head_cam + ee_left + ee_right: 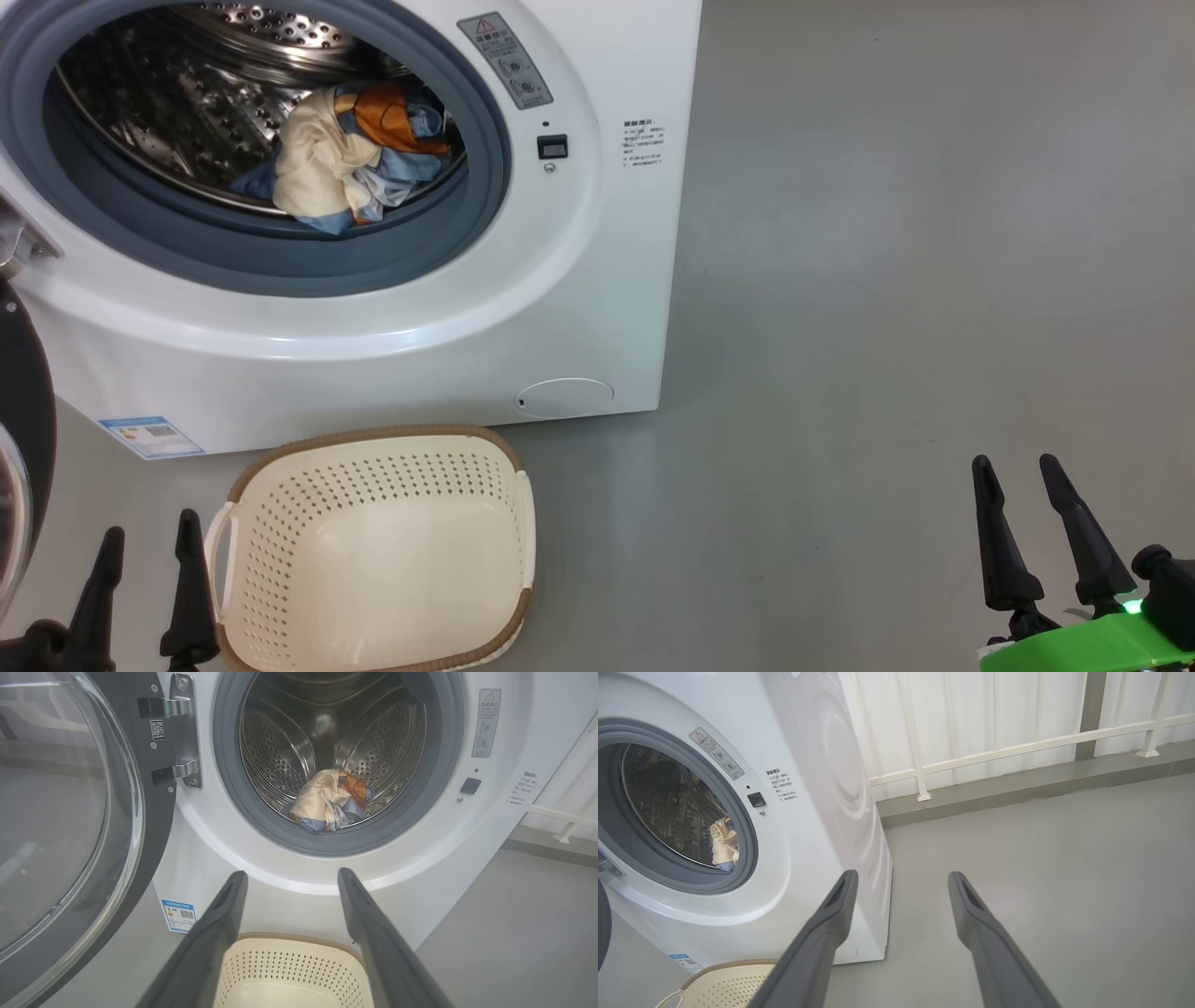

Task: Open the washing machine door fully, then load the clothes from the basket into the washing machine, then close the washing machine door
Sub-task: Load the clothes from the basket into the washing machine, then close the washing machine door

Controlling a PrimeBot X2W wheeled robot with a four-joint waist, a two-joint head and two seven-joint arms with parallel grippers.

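1. The washing machine [392,336] is occupying the 10-to-12 o'clock part of the head view. It is a boxy white front-loader with smooth, glossy panels.
2. The washing machine door [70,812] is standing swung open at 9 o'clock in the left wrist view. Its bulging clear glass bowl is ringed by a glossy black rim and is hanging on a bright metal hinge [184,732].
3. The clothes [350,159] are lying crumpled at 6 o'clock inside the perforated steel drum [280,751], just behind the grey gasket [481,187]. Soft cream, orange and light blue folds are showing.
4. The basket [373,436] is sitting on the matte grey floor [887,280] at 7 o'clock in the head view, just in front of the machine. Its cream plastic walls are perforated, and its rounded rim is looking brown and woven.
5. The left gripper [151,523] is resting at 8 o'clock, just beside the basket's white handle, with its jaws spread apart and holding nothing.
6. The right gripper [1014,459] is hovering at 4 o'clock over the floor, well apart from the machine – jaws likewise spread and holding nothing.
7. In the left wrist view, the basket is lying between the left gripper's jaws, below the drum opening.
8. A white railing [1017,746] is running behind the machine at 1 o'clock in the right wrist view.
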